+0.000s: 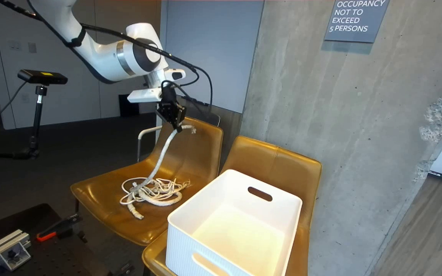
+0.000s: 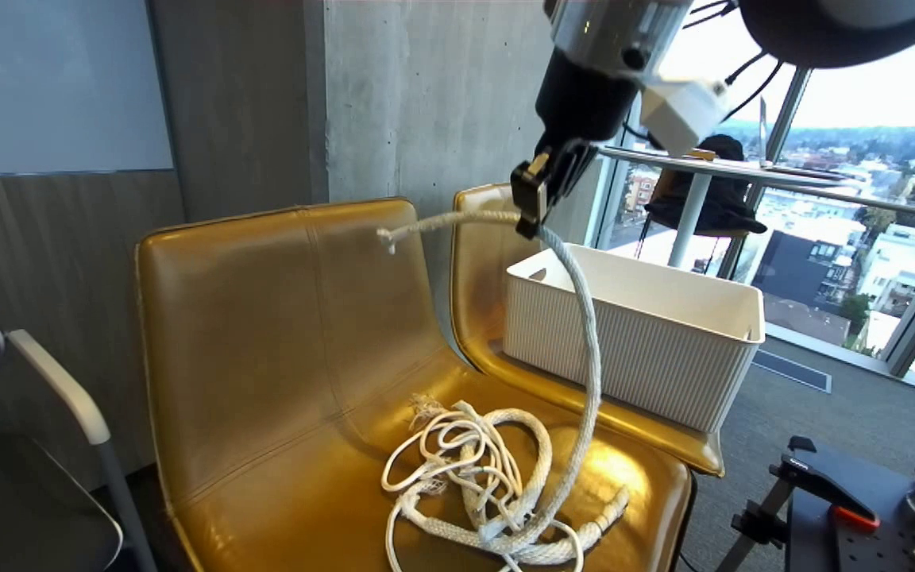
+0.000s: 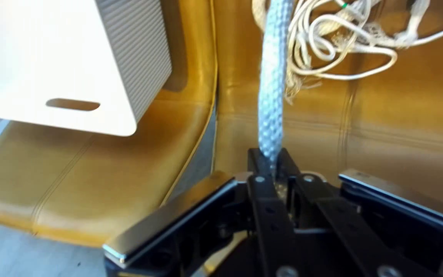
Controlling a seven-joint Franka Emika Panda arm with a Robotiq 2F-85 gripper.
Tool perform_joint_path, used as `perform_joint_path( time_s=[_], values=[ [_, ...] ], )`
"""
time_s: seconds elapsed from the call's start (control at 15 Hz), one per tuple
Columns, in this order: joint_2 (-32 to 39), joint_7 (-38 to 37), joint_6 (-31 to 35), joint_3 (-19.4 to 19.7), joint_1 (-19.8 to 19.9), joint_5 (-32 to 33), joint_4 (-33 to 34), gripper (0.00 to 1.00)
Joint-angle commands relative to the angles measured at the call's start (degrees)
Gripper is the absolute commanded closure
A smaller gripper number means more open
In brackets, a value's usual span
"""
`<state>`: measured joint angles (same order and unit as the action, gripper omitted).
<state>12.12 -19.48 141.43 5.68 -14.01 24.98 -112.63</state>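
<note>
hand [image 3: 272,163] grips white rope [image 2: 591,342] near one end; from here i see the rest droop below and heap on tan chair [image 2: 243,318].

The arm [image 1: 104,57] I see here is white and smoothly rounded, with a metallic ring [image 1: 122,57] and a dark grey cap [image 1: 143,59]. Along it runs a black cable [image 1: 167,56], and it wears a black strap [image 1: 77,40]. One block [image 1: 143,96] on it is also white. The gripper [image 3: 272,161] is black and angular, with round pale screws [image 3: 260,179] and shiny plates [image 3: 169,215].

The braided rope [image 3: 272,88] looks rough, the leathery chair [image 2: 330,389] glossy.
</note>
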Motion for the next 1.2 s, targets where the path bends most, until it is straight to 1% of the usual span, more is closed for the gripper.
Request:
perform_joint_path(
  time_s=[0.0, 0.4, 0.67, 0.8, 0.87, 0.93, 1.07, 1.13],
  values=[
    [-2.9, 2.6, -7.1, -0.9, 2.8, 4.5, 8.8, 0.97],
    [-2.3, 10.1, -15.5, -0.6, 8.2, 8.4, 27.9, 0.97],
    [0.1, 16.9, -20.4, 0.1, 11.8, 8.2, 41.7, 0.97],
    [1.9, 20.8, -22.7, 0.7, 13.9, 6.9, 48.0, 0.97],
    [2.3, 21.4, -22.6, 1.0, 14.6, 7.4, 48.8, 0.97],
    [2.2, 21.9, -22.0, 1.6, 15.1, 7.3, 47.9, 0.97],
    [1.4, 21.2, -19.8, 2.0, 16.4, 7.6, 43.9, 0.97],
    [0.8, 20.5, -18.7, 2.1, 16.9, 7.6, 40.9, 0.97]
  ],
)
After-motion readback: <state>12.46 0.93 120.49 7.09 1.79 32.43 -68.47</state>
